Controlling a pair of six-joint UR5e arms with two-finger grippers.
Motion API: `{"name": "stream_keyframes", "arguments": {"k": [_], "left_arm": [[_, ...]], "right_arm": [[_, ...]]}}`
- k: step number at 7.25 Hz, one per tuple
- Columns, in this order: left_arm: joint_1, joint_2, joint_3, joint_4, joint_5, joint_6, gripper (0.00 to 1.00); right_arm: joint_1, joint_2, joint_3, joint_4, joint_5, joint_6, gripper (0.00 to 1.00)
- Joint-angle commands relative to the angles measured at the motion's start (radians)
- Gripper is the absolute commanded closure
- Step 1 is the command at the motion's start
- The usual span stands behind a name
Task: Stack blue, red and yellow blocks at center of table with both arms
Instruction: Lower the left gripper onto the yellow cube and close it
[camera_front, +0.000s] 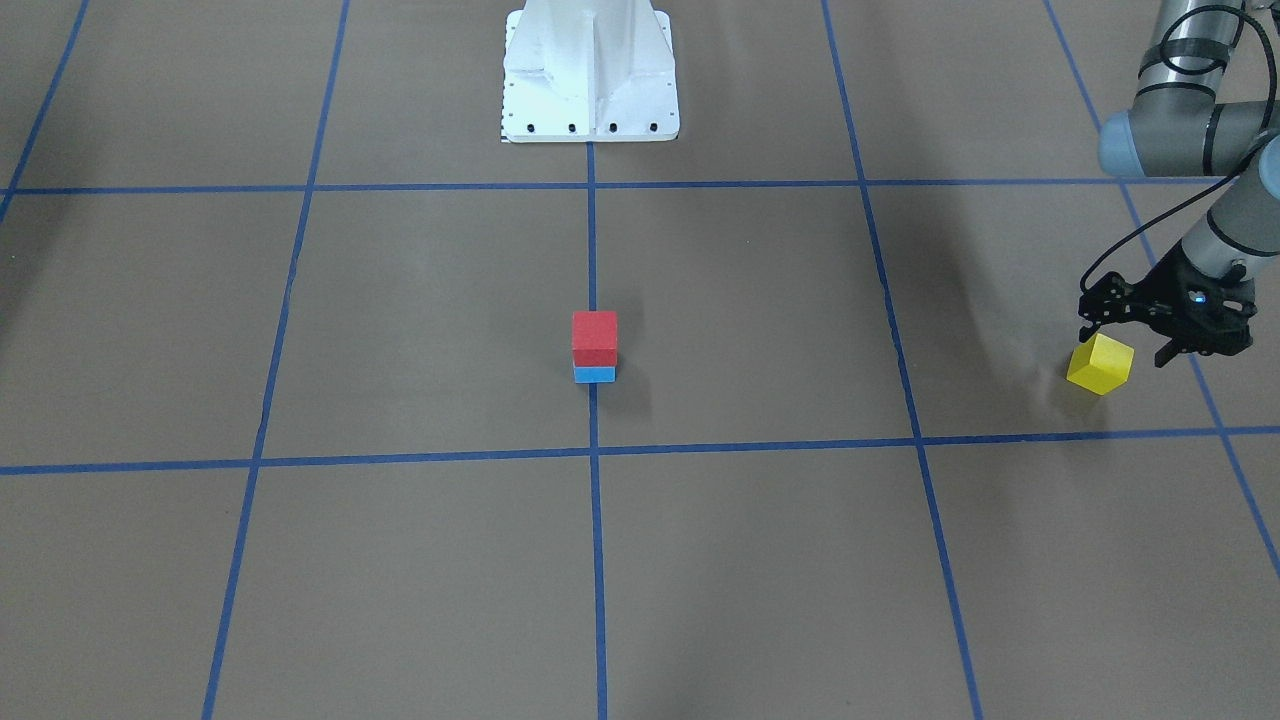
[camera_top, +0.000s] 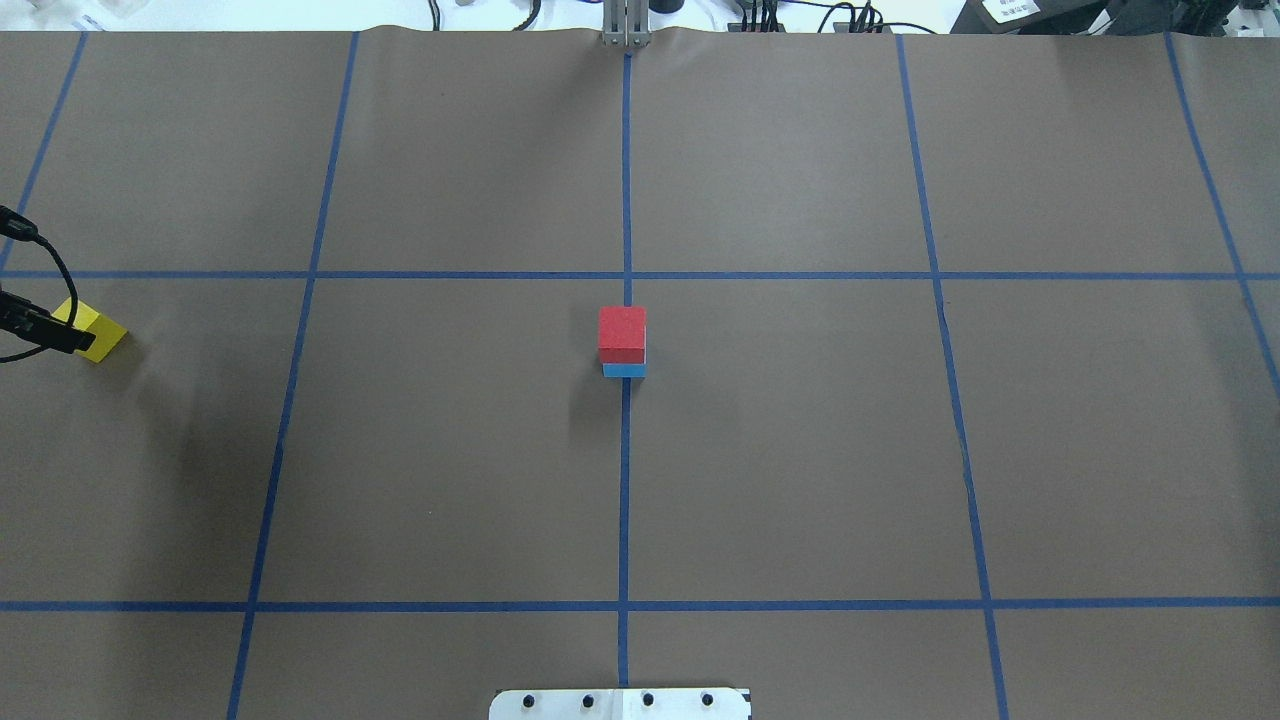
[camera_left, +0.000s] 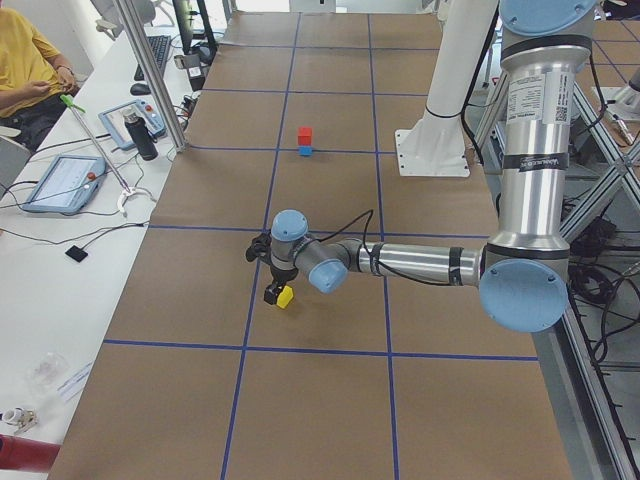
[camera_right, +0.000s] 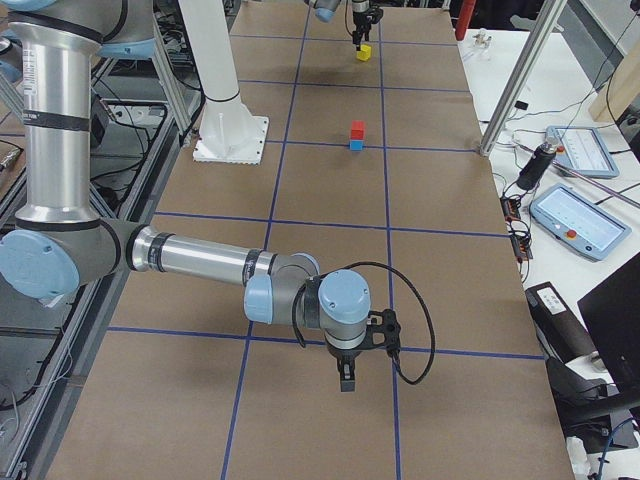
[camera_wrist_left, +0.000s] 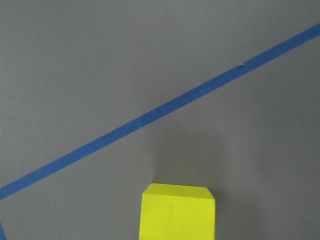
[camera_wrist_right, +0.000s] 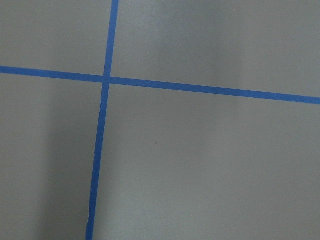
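The wide brown matte desk, gridded with thin blue tape lines, carries everything. Two silver-tubed robot arms with grey joints and light-blue caps work over it. The left arm reaches out to its own end of the desk, and the right arm is bent low over the opposite end. One white metal pedestal base stands at the robot's edge, in line with the central tape line. Along the far side runs a white side desk holding two grey tablets and loose cables, and a person in a yellow top sits at it. The black left gripper hangs open with its fingers either side of the yellow cube, and a gap shows beside one finger. The black right gripper points down at bare desk, and whether it is spread or closed cannot be told. There are three small matte cubes. The red cube sits squarely on the light-blue cube at the desk's centre, on the middle tape line. The yellow one is well apart from that pair.
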Motion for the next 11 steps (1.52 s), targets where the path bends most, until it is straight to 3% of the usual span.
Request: {"name": "stream_keyframes", "arguments": {"k": [1, 4, 7, 8, 10, 11], "left_arm": [[0.001, -0.006, 0.011, -0.009, 0.002, -0.019, 0.00], [0.003, -0.014, 0.021, -0.015, 0.007, -0.042, 0.00], [0.012, -0.051, 0.129, -0.130, 0.007, -0.048, 0.00], [0.014, -0.051, 0.127, -0.134, 0.005, -0.050, 0.08], [0.026, -0.051, 0.120, -0.159, 0.002, -0.048, 0.92], [0.026, -0.051, 0.106, -0.160, 0.001, -0.048, 1.00]], "right_arm": [[0.000, -0.001, 0.000, 0.000, 0.000, 0.000, 0.01], [0.000, -0.003, 0.000, 0.000, 0.000, -0.001, 0.01], [0.000, -0.003, 0.000, 0.000, 0.000, -0.001, 0.01], [0.000, -0.003, 0.000, 0.000, 0.000, 0.000, 0.01], [0.001, -0.003, 0.000, 0.000, 0.000, 0.002, 0.01], [0.000, -0.001, 0.000, 0.000, 0.000, 0.003, 0.01]]}}
